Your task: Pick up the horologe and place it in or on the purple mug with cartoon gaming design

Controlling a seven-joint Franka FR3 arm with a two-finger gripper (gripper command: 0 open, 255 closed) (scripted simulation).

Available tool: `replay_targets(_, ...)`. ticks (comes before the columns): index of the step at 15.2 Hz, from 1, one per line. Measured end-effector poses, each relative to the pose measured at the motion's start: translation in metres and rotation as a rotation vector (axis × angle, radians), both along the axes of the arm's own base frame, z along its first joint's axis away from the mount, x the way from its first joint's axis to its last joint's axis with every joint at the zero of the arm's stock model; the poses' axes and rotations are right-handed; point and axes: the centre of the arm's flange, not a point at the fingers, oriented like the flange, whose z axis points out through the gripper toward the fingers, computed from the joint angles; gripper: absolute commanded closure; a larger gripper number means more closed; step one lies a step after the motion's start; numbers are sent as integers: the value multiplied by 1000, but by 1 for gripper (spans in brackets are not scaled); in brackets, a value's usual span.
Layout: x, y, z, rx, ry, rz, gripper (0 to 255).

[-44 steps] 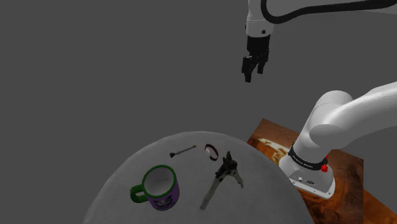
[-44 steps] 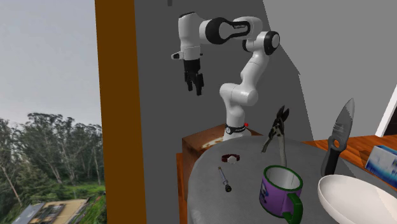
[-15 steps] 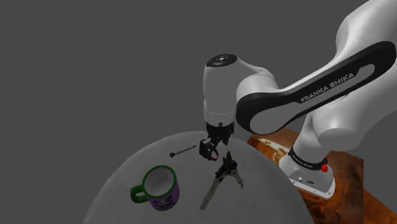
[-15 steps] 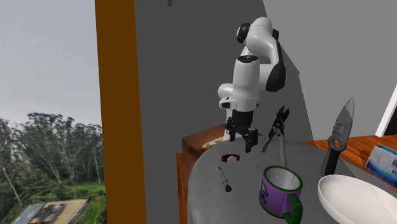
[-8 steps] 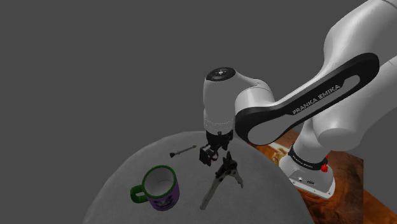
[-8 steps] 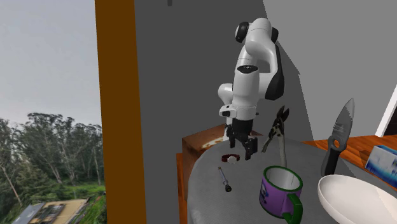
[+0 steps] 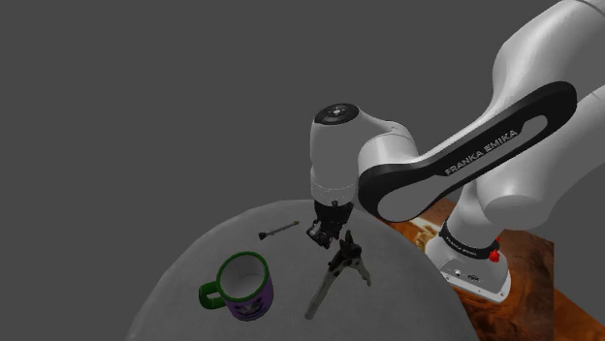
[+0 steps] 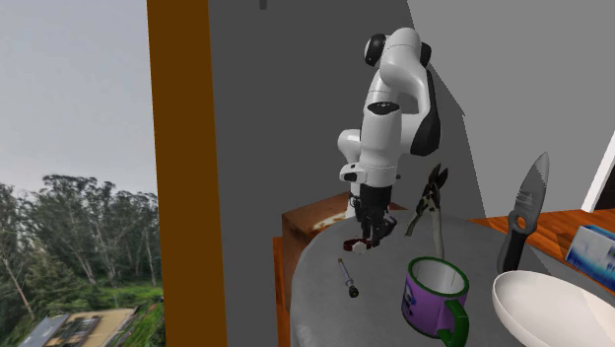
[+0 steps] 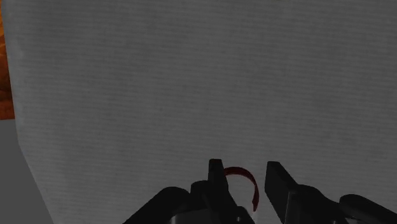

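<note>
The horologe is a small wristwatch with a dark red band [image 9: 242, 173], lying on the round grey table [image 7: 194, 262] near its far edge. My gripper [image 9: 247, 170] is down on it, the two black fingers drawn in on either side of the band. In the shoulder view the gripper [image 7: 323, 235] covers the watch; in the second exterior view the gripper [image 8: 373, 235] stands over the watch [image 8: 353, 244]. The purple mug [image 7: 244, 286] with a green handle and a cartoon face stands upright, apart from the gripper, also seen as the mug [image 8: 434, 291].
Black pliers [image 7: 339, 266] lie right beside the gripper. A thin screwdriver-like tool [image 7: 278, 231] lies on the other side. The second exterior view shows a knife [image 8: 522, 212], a white bowl [image 8: 552, 311] and a blue box [image 8: 594, 251]. The stand [image 7: 528, 262] is a brown box.
The arm came down from high above the table to the watch. In the last half second the fingers went from wide apart to drawn in around the band.
</note>
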Motion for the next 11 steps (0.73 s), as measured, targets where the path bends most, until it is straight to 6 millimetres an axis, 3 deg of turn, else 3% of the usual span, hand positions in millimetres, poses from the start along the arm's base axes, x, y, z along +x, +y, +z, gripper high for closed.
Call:
replay_targets(7,0,0,1,1,-1,0,255)
replay_targets(8,0,0,1,1,-2,0,0)
replay_targets(9,0,0,1,1,-2,0,0)
replay_targets(11,2,-25,8,86,-21,4,0)
